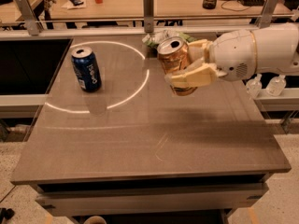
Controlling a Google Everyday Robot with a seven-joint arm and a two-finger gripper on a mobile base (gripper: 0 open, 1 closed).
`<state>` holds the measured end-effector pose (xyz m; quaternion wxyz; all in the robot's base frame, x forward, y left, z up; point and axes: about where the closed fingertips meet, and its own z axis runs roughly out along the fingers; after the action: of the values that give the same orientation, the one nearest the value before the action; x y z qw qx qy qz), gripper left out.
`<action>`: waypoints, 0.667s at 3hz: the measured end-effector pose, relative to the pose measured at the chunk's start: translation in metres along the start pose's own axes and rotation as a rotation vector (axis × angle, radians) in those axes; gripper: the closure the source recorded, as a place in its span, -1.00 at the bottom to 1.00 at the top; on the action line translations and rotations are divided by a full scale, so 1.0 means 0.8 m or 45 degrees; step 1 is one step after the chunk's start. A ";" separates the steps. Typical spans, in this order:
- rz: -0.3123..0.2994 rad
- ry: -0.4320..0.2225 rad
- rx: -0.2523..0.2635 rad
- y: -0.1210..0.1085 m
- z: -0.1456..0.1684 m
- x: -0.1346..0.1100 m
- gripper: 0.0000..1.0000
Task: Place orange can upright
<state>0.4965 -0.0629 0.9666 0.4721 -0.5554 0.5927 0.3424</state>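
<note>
I see the gripper (180,64) coming in from the right on its white arm (254,52), over the back half of the bench (154,139). Its two tan fingers (194,76) are pinched on the orange can (170,59), one across the front of the can's body and the other behind it. The can is not upright in the grasp: it is tilted, its silver top with the opening leaning toward the left and its lower end toward the right. Its base hangs well above the bench. Well to the left, a dark blue can (86,69) stands upright on the bench, inside a bright ring of light (141,84) cast on the surface; the orange can is just beside the right edge of that ring. Just behind the orange can, at the back edge of the bench, lies a crumpled wrapper (159,35). Off the right side of the bench I see two small clear bottles (255,86).
</note>
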 end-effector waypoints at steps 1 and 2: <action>-0.085 -0.049 -0.029 0.007 0.013 0.025 1.00; -0.084 -0.048 -0.029 0.007 0.013 0.025 1.00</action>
<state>0.4943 -0.0589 0.9440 0.4879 -0.5733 0.5612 0.3440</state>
